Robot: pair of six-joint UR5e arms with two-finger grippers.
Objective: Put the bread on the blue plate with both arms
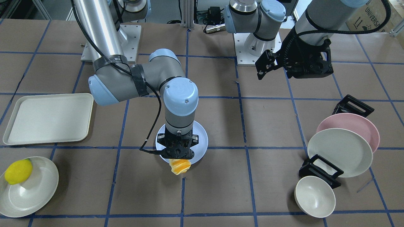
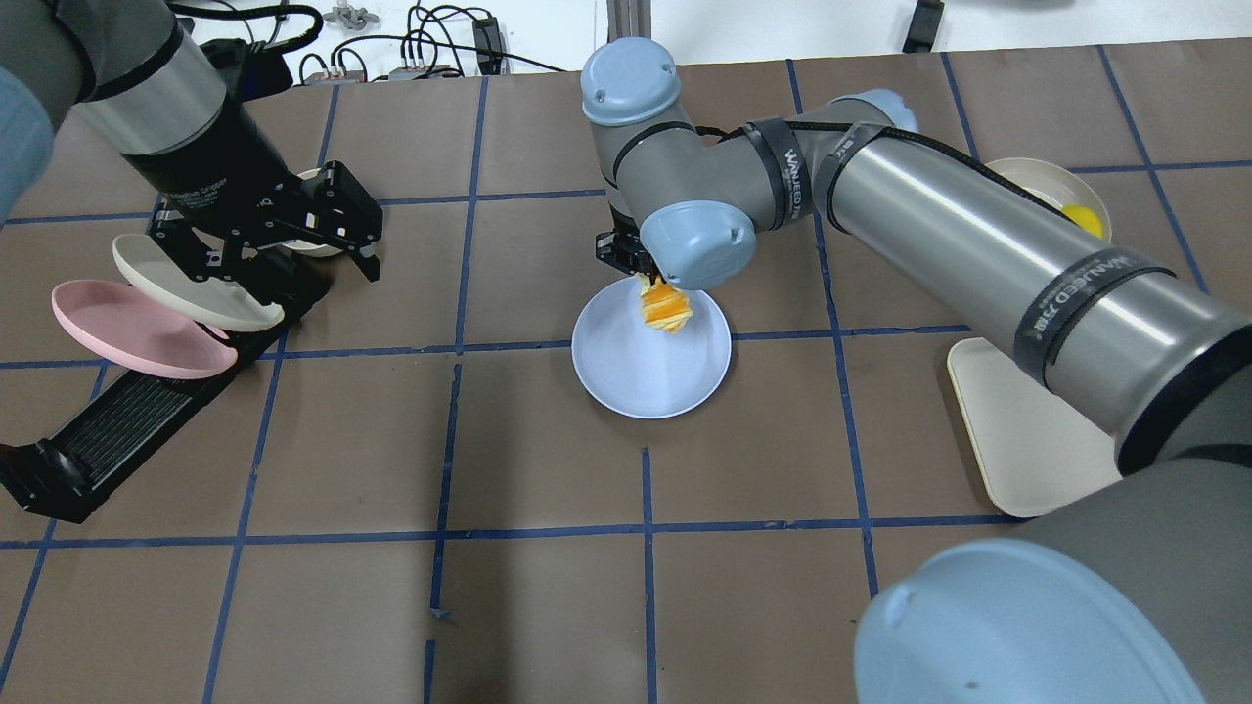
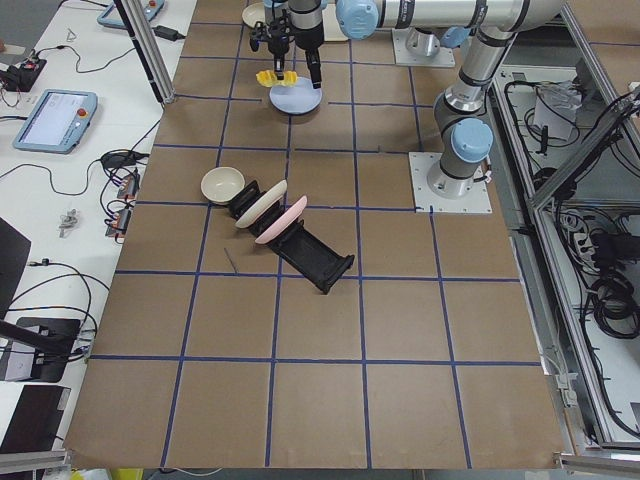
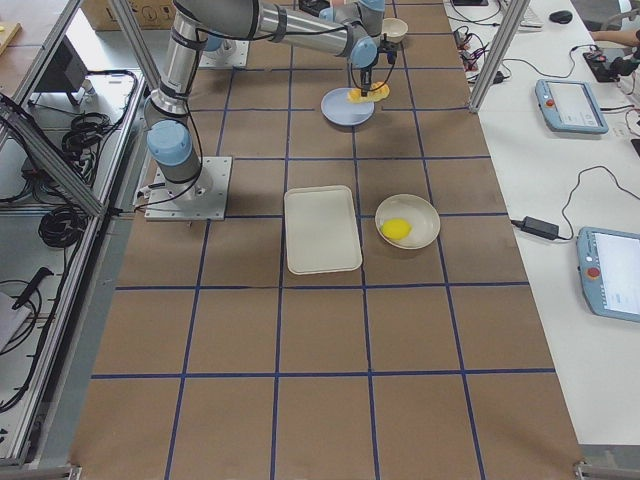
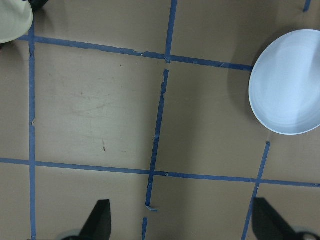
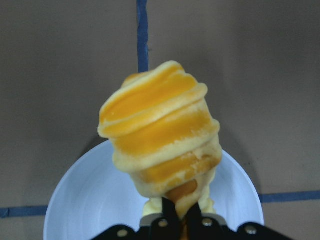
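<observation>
My right gripper (image 1: 177,154) is shut on one end of the bread (image 1: 180,166), an orange and cream striped loaf. It holds the bread above the rim of the blue plate (image 1: 200,136) on the side away from the robot. In the overhead view the bread (image 2: 666,308) hangs over the plate (image 2: 646,381). The right wrist view shows the bread (image 6: 160,135) sticking out from the fingers (image 6: 171,216) over the plate (image 6: 80,205). My left gripper (image 1: 264,65) is open and empty, raised well away from the plate. Its wrist view shows the plate (image 5: 290,90) at the right edge.
A cream tray (image 1: 47,118) and a cream plate (image 1: 34,192) with a yellow lemon (image 1: 18,171) lie on my right arm's side. A black rack (image 1: 320,171) with a pink plate (image 1: 353,124) and a cream plate (image 1: 341,151), and a cream bowl (image 1: 315,196), stand on my left arm's side.
</observation>
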